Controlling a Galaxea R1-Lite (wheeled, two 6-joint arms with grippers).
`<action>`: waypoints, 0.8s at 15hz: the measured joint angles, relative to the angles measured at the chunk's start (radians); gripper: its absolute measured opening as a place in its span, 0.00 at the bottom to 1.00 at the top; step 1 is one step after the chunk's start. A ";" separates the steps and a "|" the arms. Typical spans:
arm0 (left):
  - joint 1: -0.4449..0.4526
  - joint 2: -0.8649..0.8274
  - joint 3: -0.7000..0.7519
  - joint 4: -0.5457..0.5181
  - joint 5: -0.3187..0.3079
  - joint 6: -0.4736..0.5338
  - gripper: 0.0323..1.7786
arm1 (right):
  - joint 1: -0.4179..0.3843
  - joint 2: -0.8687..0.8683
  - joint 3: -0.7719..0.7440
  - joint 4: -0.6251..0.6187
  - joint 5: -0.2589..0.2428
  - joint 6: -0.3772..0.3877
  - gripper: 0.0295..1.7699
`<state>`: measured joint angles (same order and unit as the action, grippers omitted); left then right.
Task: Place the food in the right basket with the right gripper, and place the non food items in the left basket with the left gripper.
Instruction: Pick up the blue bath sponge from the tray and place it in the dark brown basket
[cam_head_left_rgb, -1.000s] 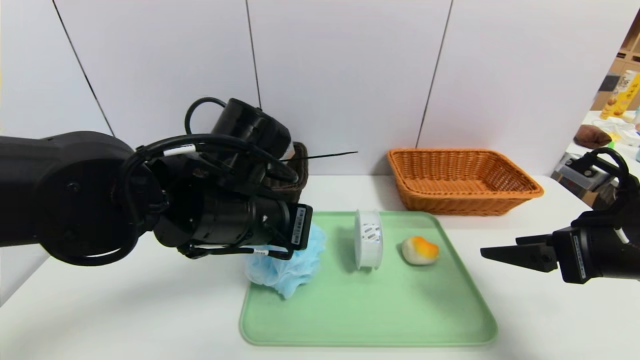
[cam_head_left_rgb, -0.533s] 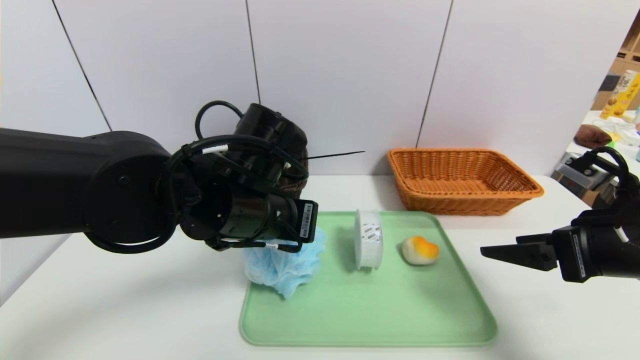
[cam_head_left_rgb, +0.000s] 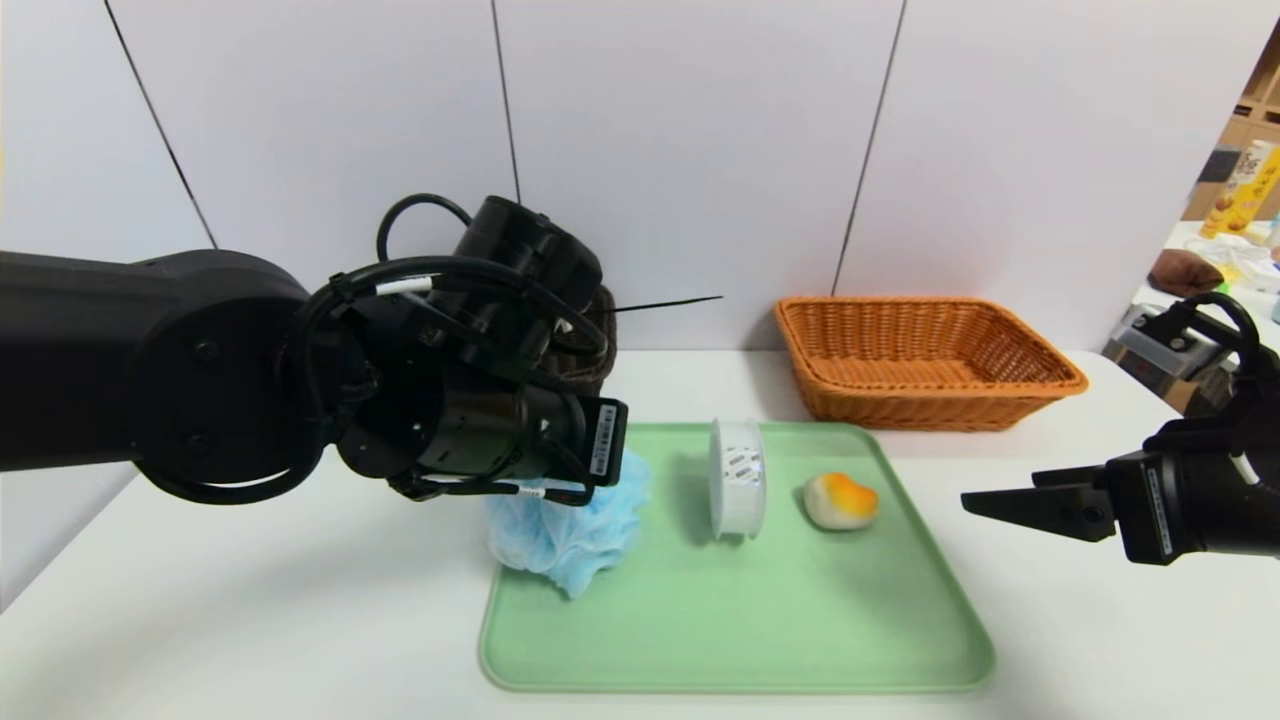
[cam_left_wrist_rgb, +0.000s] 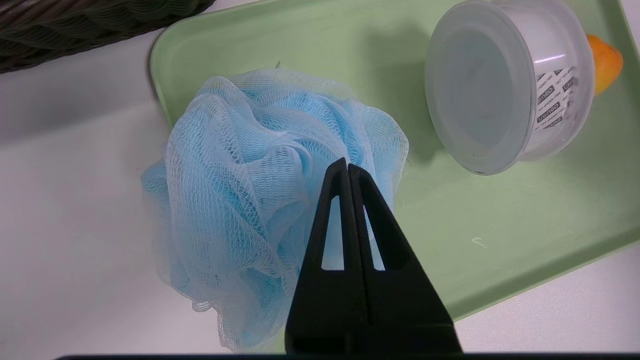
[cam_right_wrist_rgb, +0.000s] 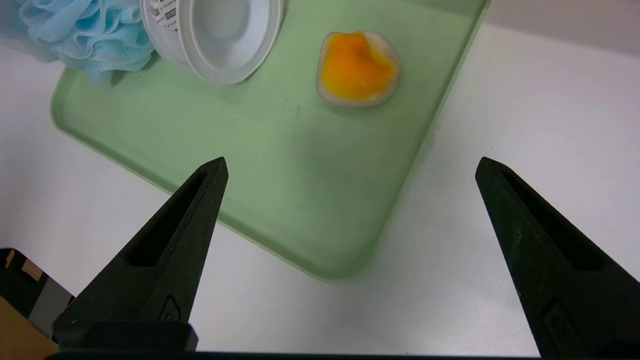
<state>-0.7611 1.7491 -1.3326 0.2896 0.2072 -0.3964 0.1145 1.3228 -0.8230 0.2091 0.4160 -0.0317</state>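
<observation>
Left wrist view: the left gripper (cam_left_wrist_rgb: 346, 167) is seen with fingers clenched together, empty, above the blue bath puff (cam_left_wrist_rgb: 260, 165), which lies at the edge of the green tray (cam_left_wrist_rgb: 500, 215) beside the round plastic container (cam_left_wrist_rgb: 500, 85). The right gripper (cam_right_wrist_rgb: 350, 167) is held released, wide apart, over the desk (cam_right_wrist_rgb: 525, 125) near the orange-topped bun (cam_right_wrist_rgb: 357, 67). The orange basket (cam_head_left_rgb: 925, 360) is seen behind the tray.

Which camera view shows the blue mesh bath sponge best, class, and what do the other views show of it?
The left wrist view: the blue mesh bath sponge sits large, left of centre, netting clear, straddling the green tray's edge behind the shut left claw. The head view shows its lower part under the left arm; the right wrist view, just a corner.
</observation>
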 joint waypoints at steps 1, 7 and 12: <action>0.000 -0.004 0.000 0.000 0.000 0.000 0.01 | 0.000 -0.001 -0.001 0.000 0.000 0.001 0.97; 0.000 -0.013 -0.001 -0.001 0.003 0.002 0.01 | 0.000 -0.004 -0.002 -0.003 0.001 0.000 0.97; 0.000 -0.016 0.001 -0.002 0.003 -0.001 0.01 | 0.000 -0.006 -0.003 -0.002 0.001 0.002 0.97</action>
<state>-0.7609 1.7334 -1.3315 0.2877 0.2106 -0.3979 0.1145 1.3172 -0.8255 0.2072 0.4170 -0.0298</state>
